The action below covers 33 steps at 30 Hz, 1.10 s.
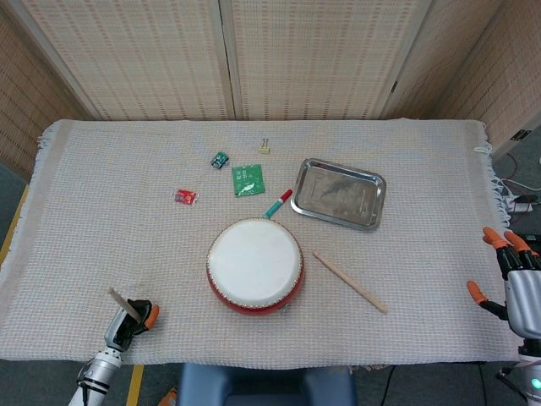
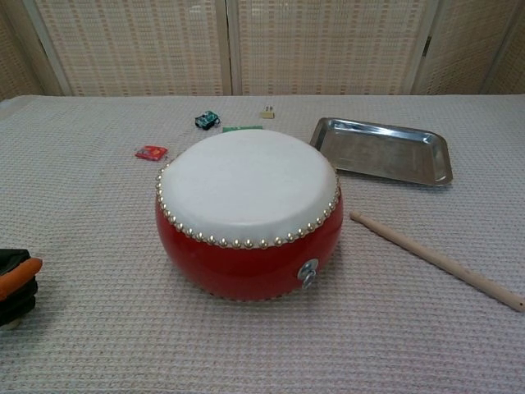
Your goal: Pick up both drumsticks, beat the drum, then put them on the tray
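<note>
The drum (image 1: 254,266), red-bodied with a white skin, stands just below the centre of the head view on the woven cloth (image 1: 101,211). One drumstick (image 1: 350,282) lies flat on the cloth to the right of the drum, angled from upper left to lower right, apart from both drum and tray. The metal tray (image 1: 339,194) sits above and to the right of the drum. At the lower left of the frame the left hand (image 1: 133,319) has its fingers closed around the second drumstick (image 1: 122,303), whose free end points toward the upper left. At the far right edge the right hand (image 1: 511,279) hangs off the cloth with fingers spread, holding nothing. Above the drum lie a red-and-teal marker (image 1: 277,203), a green packet (image 1: 248,179), a small red item (image 1: 186,196), a teal toy (image 1: 220,159) and a small clip (image 1: 265,147).
</note>
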Each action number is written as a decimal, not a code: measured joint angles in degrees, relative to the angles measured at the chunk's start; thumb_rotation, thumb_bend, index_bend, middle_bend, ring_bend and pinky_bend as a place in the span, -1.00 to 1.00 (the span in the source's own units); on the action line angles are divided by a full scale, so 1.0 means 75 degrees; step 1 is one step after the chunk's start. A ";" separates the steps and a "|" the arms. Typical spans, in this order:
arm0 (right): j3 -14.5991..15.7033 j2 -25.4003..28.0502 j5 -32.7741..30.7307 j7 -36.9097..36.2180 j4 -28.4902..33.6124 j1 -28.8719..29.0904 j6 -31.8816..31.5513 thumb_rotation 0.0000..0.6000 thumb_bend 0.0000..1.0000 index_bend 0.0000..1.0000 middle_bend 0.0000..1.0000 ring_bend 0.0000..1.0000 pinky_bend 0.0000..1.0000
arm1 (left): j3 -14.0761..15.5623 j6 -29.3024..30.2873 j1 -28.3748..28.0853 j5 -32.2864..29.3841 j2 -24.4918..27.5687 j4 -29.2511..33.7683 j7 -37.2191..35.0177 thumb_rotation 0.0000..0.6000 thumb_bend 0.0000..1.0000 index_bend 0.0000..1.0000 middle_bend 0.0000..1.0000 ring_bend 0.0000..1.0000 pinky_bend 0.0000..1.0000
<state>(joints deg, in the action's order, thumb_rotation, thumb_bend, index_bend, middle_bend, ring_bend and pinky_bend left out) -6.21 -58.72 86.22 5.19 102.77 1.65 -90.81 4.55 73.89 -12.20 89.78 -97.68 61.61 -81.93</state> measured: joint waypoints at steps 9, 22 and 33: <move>-0.0005 0.0013 0.0036 -0.0010 0.0013 0.0017 0.0006 1.00 -0.65 -0.78 -0.56 -0.79 -0.48 | -0.0363 0.0098 0.0013 -0.0280 0.0135 0.0298 0.0590 1.00 0.48 1.00 1.00 1.00 1.00; 0.0198 0.0242 -0.0379 -0.0274 0.0383 0.0497 0.1623 1.00 -0.65 -0.68 -0.56 -0.77 -0.48 | -0.0825 0.0171 -0.0498 -0.0145 0.1453 0.0947 0.4057 1.00 0.47 1.00 1.00 1.00 1.00; 0.0195 -0.0865 -0.1812 0.0894 0.0315 0.1569 0.3385 1.00 -0.65 -0.51 -0.56 -0.86 -0.74 | -0.1356 0.0624 -0.0949 0.0014 0.2093 0.1409 0.7884 1.00 0.47 1.00 1.00 1.00 1.00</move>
<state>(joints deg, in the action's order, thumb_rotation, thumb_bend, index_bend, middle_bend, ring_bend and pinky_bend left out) -4.75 -65.20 72.63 11.90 105.14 13.42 -65.42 -5.62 78.57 -19.32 89.89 -81.97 72.18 -22.80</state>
